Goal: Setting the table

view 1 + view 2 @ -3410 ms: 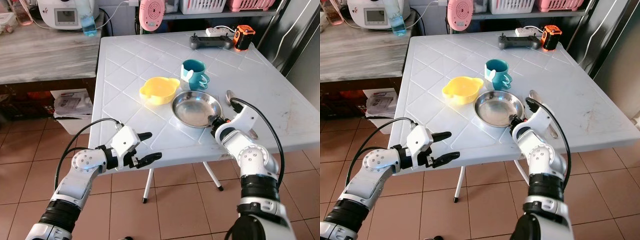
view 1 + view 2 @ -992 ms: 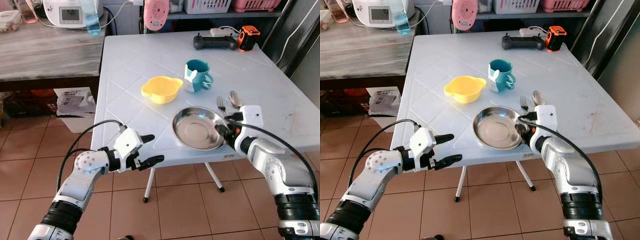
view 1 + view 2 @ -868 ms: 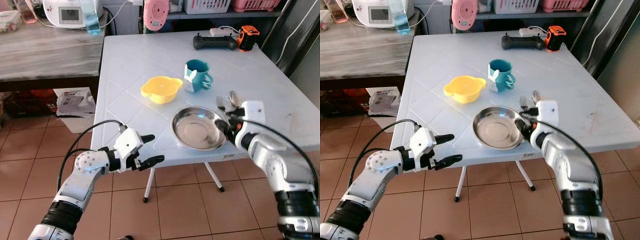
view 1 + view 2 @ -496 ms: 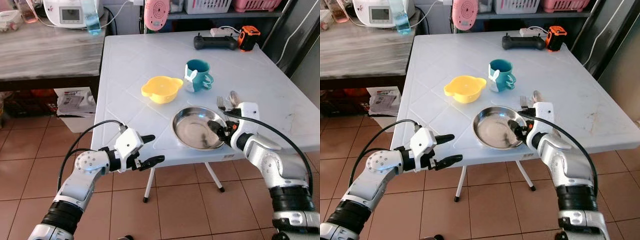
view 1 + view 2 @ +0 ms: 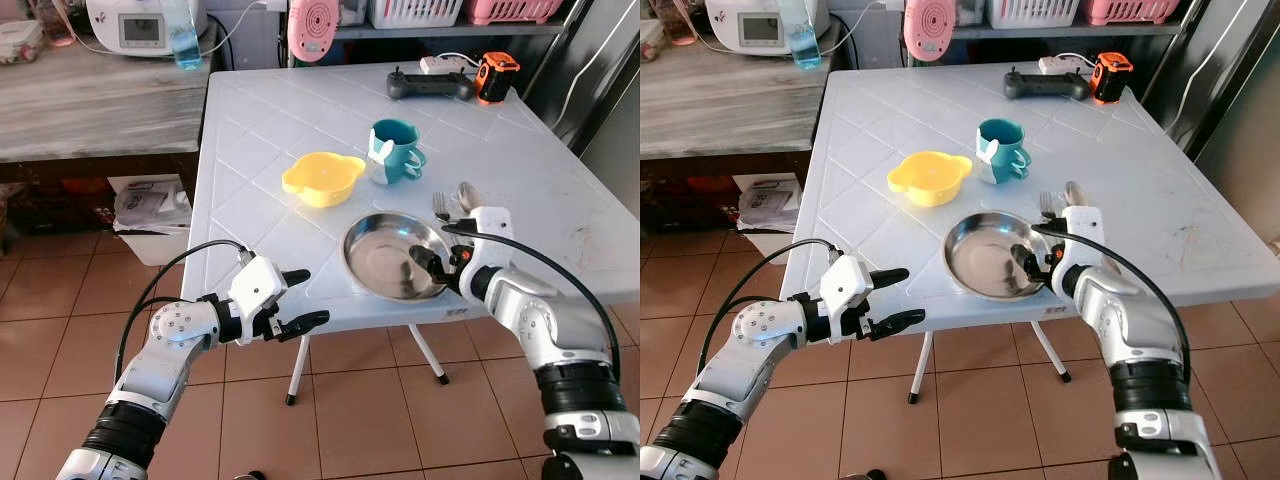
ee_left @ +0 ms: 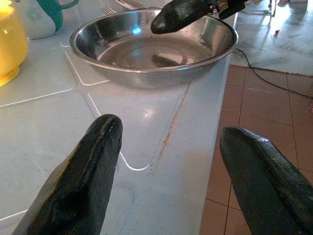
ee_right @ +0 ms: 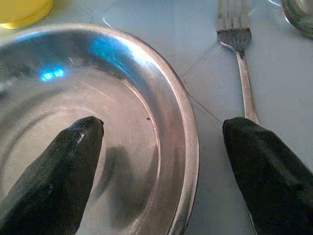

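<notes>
A steel plate (image 5: 391,255) lies on the white table (image 5: 260,130) close to its near edge, right of centre. The right gripper (image 7: 161,147) is at the plate's right rim with its jaws spread wide: in the right wrist view one finger (image 7: 68,161) hangs over the inside of the dish and the other (image 7: 266,166) over the table outside, so the rim runs between them, and neither finger is seen pressing on the metal. From the head, the inner fingertip (image 5: 425,262) shows dark over the plate's right inner slope.

Just right of the plate, a fork (image 7: 240,63) lies with its tines pointing to the far side, and a spoon (image 5: 466,193) lies beside it, further right. Beyond the plate stand a yellow bowl (image 5: 320,178) to the left and a teal mug (image 5: 391,151) to the right, near each other but apart. At the far edge of the table sit a black controller (image 5: 428,85) and an orange device (image 5: 495,75).

The left gripper (image 5: 298,300) is held low over the table top at its near edge, left of the plate, its jaws parted wide and holding nothing. Its wrist view looks across the table's surface toward the plate (image 6: 151,46), well apart from its fingers (image 6: 85,181)
</notes>
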### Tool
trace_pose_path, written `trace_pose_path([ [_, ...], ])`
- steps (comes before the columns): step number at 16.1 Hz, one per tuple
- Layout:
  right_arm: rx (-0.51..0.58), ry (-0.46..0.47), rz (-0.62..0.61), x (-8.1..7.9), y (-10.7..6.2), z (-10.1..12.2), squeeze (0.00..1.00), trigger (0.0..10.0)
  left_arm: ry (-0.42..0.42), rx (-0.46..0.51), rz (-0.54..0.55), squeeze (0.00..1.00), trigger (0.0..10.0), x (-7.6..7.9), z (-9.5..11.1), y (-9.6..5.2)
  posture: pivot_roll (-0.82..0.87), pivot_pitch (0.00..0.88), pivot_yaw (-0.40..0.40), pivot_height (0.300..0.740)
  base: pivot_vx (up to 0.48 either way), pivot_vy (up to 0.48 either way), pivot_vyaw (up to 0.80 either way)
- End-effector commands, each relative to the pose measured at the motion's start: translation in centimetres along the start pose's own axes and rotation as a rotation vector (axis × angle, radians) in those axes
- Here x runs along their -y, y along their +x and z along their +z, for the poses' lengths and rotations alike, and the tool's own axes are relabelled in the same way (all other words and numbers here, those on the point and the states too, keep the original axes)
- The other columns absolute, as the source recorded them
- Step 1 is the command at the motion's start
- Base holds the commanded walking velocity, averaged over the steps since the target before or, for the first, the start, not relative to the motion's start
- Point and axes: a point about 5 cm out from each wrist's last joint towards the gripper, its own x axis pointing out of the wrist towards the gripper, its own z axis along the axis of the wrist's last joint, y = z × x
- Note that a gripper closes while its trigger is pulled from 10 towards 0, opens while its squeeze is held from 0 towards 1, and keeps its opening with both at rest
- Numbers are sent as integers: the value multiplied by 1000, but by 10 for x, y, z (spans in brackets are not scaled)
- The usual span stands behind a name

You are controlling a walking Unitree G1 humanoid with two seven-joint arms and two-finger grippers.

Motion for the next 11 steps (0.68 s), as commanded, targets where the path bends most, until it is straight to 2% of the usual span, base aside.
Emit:
trace_pose_path([
  [1,-9,-10,-2,1,1,-1,0,4392,13,-6,-13,0,10000,2,1,2,119,140,-14,740,0,0,0],
  [2,-5,-2,-7,1,1,-1,0,0,14,-5,-12,0,10000,2,2,2,119,140,-14,740,0,0,0],
  [9,-17,18,45,-3,4,-1,0,0,13,-8,-10,0,10000,2,1,2,123,140,-17,740,0,0,0],
  [11,-27,60,64,-3,4,-1,0,0,13,-9,-9,0,10000,2,1,2,123,138,-17,740,0,0,0],
])
